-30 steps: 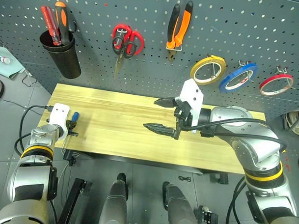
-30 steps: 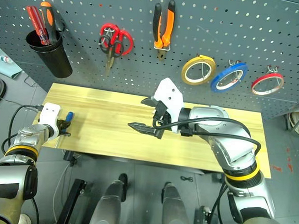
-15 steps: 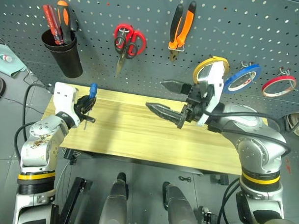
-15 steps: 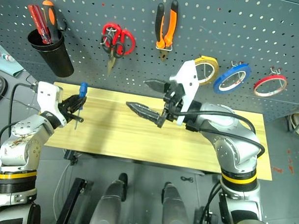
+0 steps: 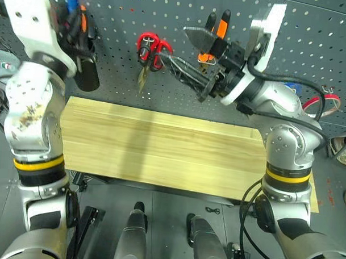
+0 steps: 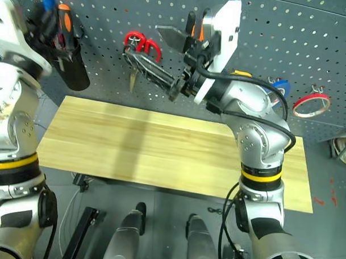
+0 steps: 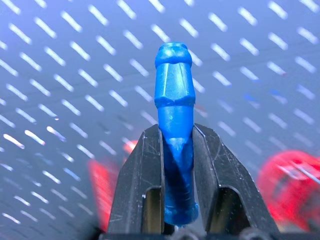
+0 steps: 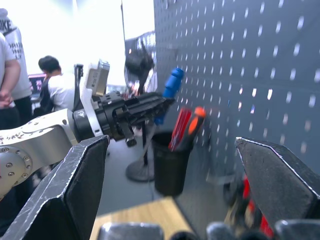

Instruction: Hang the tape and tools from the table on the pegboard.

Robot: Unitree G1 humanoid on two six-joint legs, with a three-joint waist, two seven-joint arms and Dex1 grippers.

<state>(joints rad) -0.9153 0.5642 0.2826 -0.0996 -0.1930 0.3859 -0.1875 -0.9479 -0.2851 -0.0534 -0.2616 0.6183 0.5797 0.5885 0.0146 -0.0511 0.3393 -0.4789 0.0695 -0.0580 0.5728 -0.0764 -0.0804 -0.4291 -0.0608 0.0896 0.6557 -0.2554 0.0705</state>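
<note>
My left gripper (image 7: 176,134) is shut on the blue-handled screwdriver (image 7: 174,95) and holds it high at the left of the pegboard (image 5: 313,32), handle up, just above the black cup (image 5: 87,75). My right gripper (image 5: 175,44) is open and empty. It is raised in front of the board between the red scissors (image 5: 150,46) and the pliers (image 5: 224,20), which hang on the board partly behind it. The blue tape (image 6: 279,86) hangs on the board, mostly hidden by my right arm. The table (image 5: 149,146) lies below.
The black cup (image 8: 170,167) holds a red and an orange screwdriver. A red tape roll (image 5: 327,96) hangs at the far right of the board, and an edge of a yellow roll (image 6: 240,73) shows behind my right arm. People (image 8: 55,85) stand beyond the board's left end.
My left gripper has risen with the screwdriver from the table's left edge up to the cup on the board. The open right gripper has risen too. The camera has shifted.
</note>
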